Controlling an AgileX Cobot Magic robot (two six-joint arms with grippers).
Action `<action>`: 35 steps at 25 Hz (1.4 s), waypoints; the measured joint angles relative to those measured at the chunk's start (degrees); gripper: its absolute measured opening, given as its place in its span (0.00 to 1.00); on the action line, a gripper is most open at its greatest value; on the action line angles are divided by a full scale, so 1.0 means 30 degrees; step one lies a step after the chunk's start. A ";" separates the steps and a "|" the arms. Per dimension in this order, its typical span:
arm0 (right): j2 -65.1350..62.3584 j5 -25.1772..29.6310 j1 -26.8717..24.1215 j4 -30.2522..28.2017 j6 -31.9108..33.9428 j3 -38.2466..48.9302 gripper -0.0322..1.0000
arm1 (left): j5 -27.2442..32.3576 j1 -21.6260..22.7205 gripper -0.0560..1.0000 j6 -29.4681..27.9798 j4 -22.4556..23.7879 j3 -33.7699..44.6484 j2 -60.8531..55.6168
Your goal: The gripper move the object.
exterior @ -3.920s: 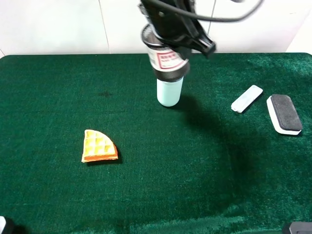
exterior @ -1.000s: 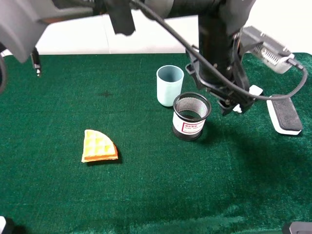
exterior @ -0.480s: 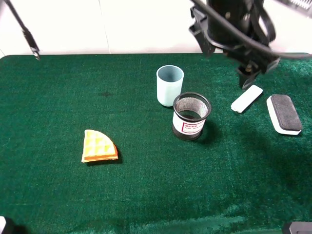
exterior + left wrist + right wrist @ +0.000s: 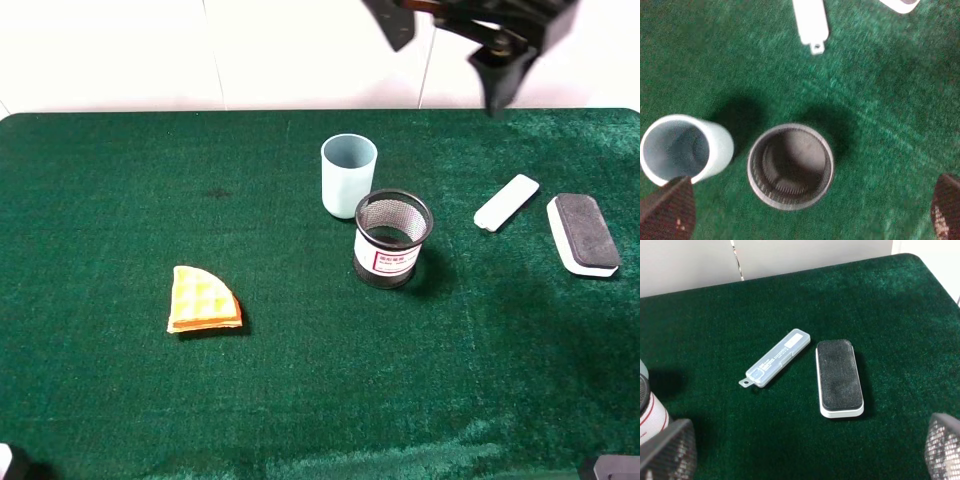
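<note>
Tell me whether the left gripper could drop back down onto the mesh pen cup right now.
Probably yes. The left gripper hangs above the mesh pen cup, jaws wide open and nothing in between. The blue cup stands close beside it, so one jaw would have little room on that side.

A green felt-covered table (image 4: 120,190) fills nearly the whole exterior high view. Just above centre stands a light-blue cup (image 4: 348,176), upright and open. Directly below and right of it, almost touching, stands the black mesh pen cup (image 4: 392,238), upright, its white label with red print facing the camera. At lower left lies a wedge of waffle (image 4: 203,300). At right lie a translucent white case (image 4: 506,202) and, beside it, a white-based eraser (image 4: 583,233) with a black pad.
</note>
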 joint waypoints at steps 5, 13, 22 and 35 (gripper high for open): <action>0.0000 -0.0019 0.0000 0.0000 0.0000 0.0000 0.70 | -0.0019 0.0183 0.95 -0.0326 0.1383 0.3306 -0.2860; 0.0000 -0.0019 0.0000 0.0000 0.0000 0.0000 0.70 | -0.0019 0.0183 0.93 -0.0979 0.2842 0.8148 -0.8273; 0.0000 -0.0019 0.0000 0.0000 0.0000 0.0000 0.70 | -0.0006 0.0183 0.93 -0.1388 0.3302 1.4507 -1.5219; 0.0000 0.0004 0.0000 0.0000 0.0000 0.0000 0.70 | 0.0015 0.0338 0.95 -0.4117 0.3200 1.9920 -2.3518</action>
